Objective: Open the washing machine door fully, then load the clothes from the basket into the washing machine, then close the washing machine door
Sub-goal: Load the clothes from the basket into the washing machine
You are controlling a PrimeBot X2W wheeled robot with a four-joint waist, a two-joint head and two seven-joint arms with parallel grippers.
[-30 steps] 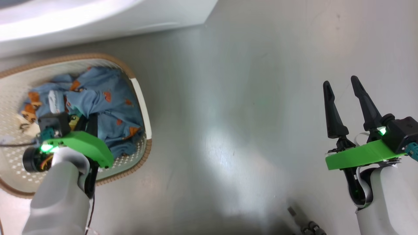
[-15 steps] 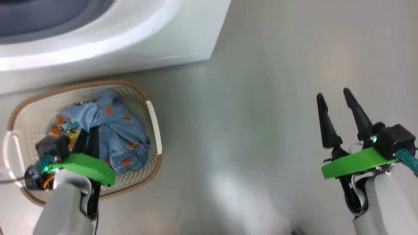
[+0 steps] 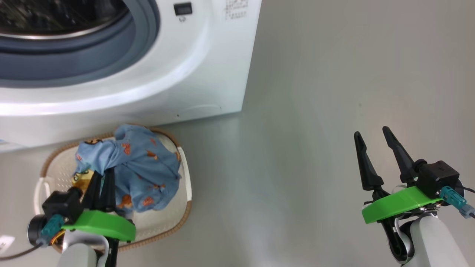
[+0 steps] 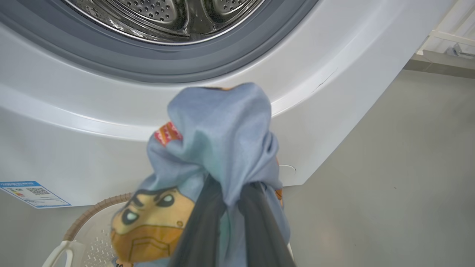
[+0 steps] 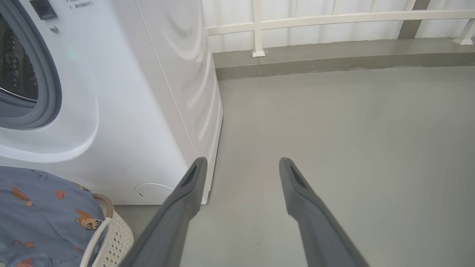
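Left gripper (image 3: pixel 102 175) is clamped on the light blue bear-print clothes (image 3: pixel 144 167). The fabric bunches over its fingertips and drapes into the cream basket (image 3: pixel 187 200), which sits just before the washing machine (image 3: pixel 207 66), below the steel drum (image 4: pixel 167 15). Right gripper (image 3: pixel 371 132) hangs well apart over the grey floor (image 3: pixel 297 111), its fingers spread and holding nothing.
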